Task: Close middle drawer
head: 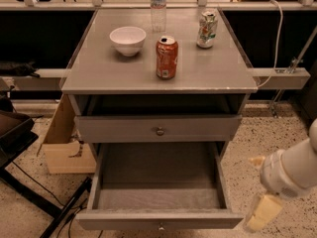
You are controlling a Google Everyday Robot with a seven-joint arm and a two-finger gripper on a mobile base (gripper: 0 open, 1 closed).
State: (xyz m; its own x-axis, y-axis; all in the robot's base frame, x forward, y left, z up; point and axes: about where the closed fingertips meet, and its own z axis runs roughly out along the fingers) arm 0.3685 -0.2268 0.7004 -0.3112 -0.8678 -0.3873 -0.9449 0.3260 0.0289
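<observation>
The middle drawer [158, 182] is pulled far out of the grey cabinet [89, 78]. Its long grey box is empty, and its flat front with a small round knob [160, 227] is at the bottom edge of the camera view. Above it, the taller-fronted drawer [198, 128] stands slightly out. My gripper [258, 190] is low at the right, just beside the open drawer's front right corner and not touching it. Its cream fingers [263, 212] are spread apart and empty.
On the cabinet top stand a white bowl [128, 39], an orange can [167, 57], a green-and-white can [206, 29] and a clear bottle [158, 6]. A cardboard box [64, 143] is on the floor at the left, beside black stand legs [44, 202].
</observation>
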